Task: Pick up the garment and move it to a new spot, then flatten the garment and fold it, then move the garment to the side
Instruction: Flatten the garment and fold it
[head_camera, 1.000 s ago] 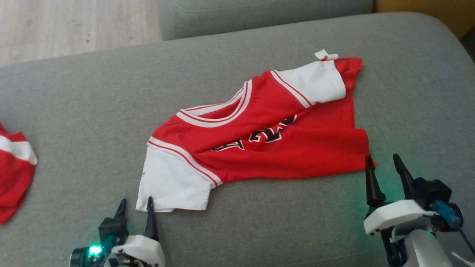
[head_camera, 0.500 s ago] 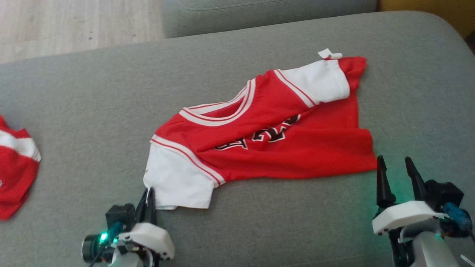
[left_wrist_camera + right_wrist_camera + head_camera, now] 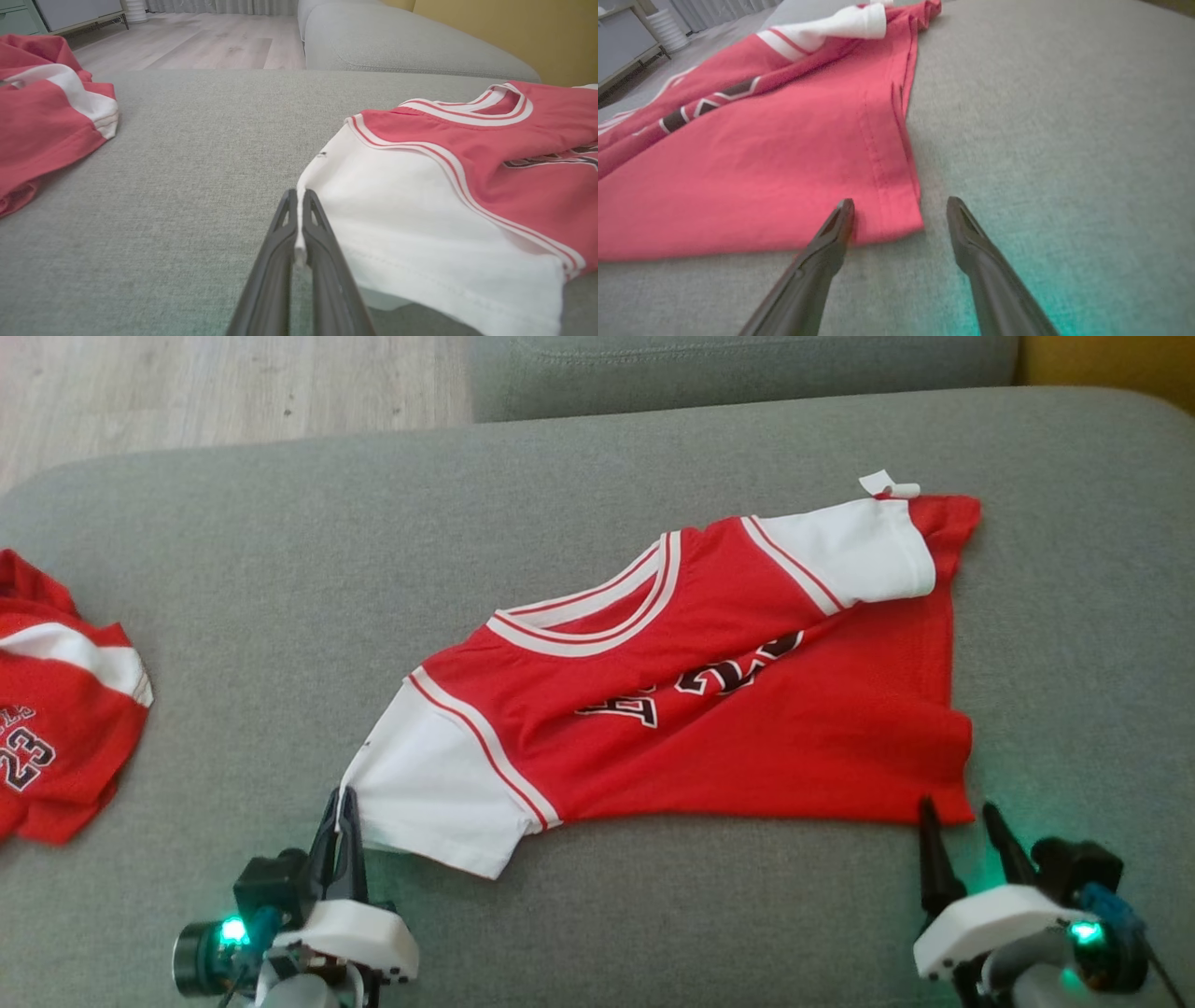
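The garment (image 3: 728, 709) is a red jersey with white sleeves and dark lettering, lying crumpled across the grey sofa seat (image 3: 280, 579). My left gripper (image 3: 340, 800) is shut on the edge of its near white sleeve (image 3: 429, 784); the left wrist view shows the sleeve (image 3: 420, 224) with its hem pinched between the dark fingers of that gripper (image 3: 297, 198). My right gripper (image 3: 957, 807) stands open at the garment's near right corner. In the right wrist view that gripper (image 3: 899, 205) straddles the red hem corner (image 3: 896, 205), with the cloth lying on the cushion.
A second red and white garment (image 3: 56, 709) lies at the seat's left edge, also seen as that heap (image 3: 46, 112) in the left wrist view. Another grey cushion (image 3: 728, 369) lies behind, and wooden floor (image 3: 215, 387) beyond the far left.
My left gripper has shut on the white sleeve's edge and lifted it slightly. The head camera has shifted, so the whole scene sits further right and is slightly turned. The right gripper stays open.
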